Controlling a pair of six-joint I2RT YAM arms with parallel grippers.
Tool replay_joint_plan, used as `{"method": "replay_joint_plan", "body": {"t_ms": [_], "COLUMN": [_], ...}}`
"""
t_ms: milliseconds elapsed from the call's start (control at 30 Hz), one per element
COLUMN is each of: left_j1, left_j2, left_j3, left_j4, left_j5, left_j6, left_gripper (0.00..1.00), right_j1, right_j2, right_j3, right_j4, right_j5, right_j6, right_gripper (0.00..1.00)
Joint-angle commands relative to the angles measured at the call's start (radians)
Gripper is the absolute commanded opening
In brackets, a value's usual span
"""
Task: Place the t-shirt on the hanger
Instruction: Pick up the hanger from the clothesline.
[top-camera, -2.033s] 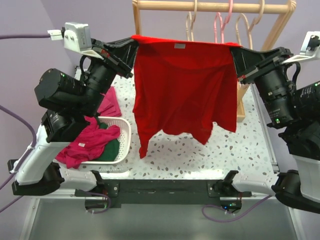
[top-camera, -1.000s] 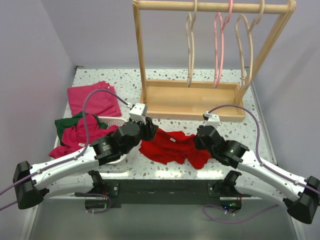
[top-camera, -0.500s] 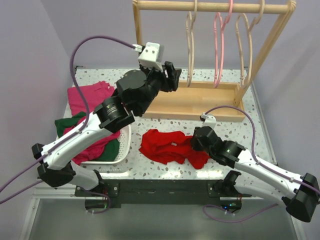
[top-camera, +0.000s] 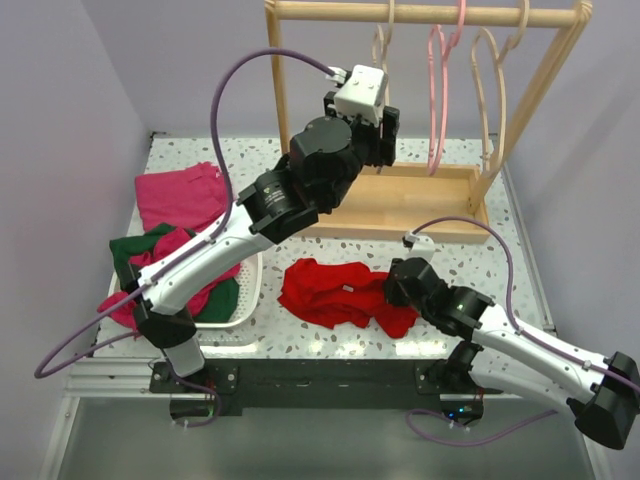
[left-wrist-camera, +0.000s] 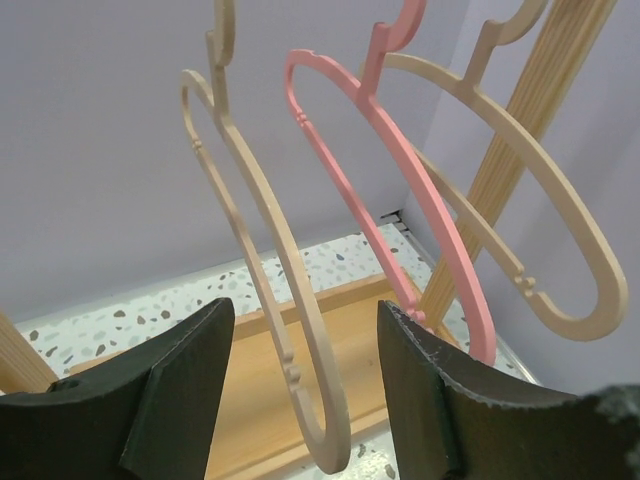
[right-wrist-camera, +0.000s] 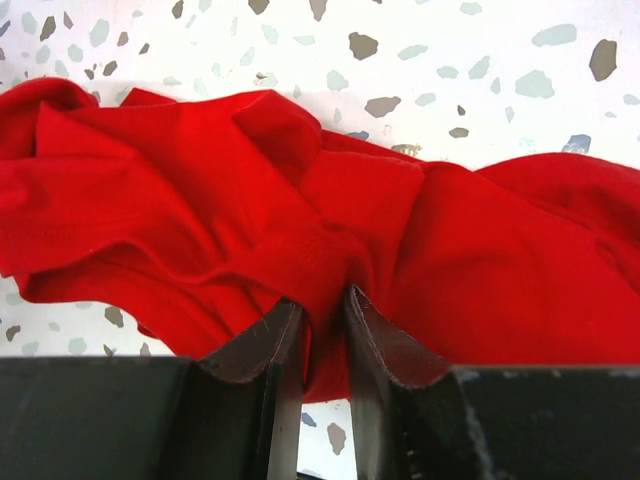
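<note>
- Left arm has swung up off the surface (top-camera: 560, 330) to the rack (top-camera: 420, 12). Top view: the t-shirt (top-camera: 330, 290) lies crumpled near the front edge, long axis left-right, with the right gripper (top-camera: 392, 290) at its right end.
- Left wrist: jaws released, wide apart. The hanger (left-wrist-camera: 290, 365) hangs ahead, long axis vertical, beside the pink hanger (left-wrist-camera: 400, 230).
- Right wrist: jaws narrowly parted astride a red fold. Whether they pinch it, cannot tell.

The left hand (left-wrist-camera: 303, 315) has let go of the t-shirt (top-camera: 330, 292) and risen to the hanger (left-wrist-camera: 262, 265).
</note>
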Motion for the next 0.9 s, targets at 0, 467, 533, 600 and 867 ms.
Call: {"method": "replay_joint_plan", "body": {"t_ms": [0,467,533,600,867], "left_j1": [-0.016,-0.039,-0.037,-0.039,-0.039], "left_j2": [0.046,0.176,0.182,0.185,0.184], "left_j3": [0.069,0.141,0.14,0.138,0.129], "left_j4": [0.017,0.043,0.049,0.058,0.104], "left_j5": [-0.118,-0.296,-0.308,-0.314,-0.337], "left_j6": [0.079,0.198,0.205,0.214,0.261], "left_gripper": [0.64,0.52,0.48,0.42,0.19], "right_j1": [-0.003,-0.003,-0.003,-0.003,-0.003], "right_j2": [-0.015,-0.002,0.0,0.001,0.0], "right_j3": [-0.008,-0.025,-0.026,-0.028,-0.025], "right_j4": [0.015,0.033,0.039,0.043,0.044], "right_j5": [-0.009,-0.026,-0.028,-0.029,-0.028], "right_j6": [0.015,0.017,0.018,0.017,0.012], "right_gripper": [0.26,0.26,0.26,0.26,0.26]}}
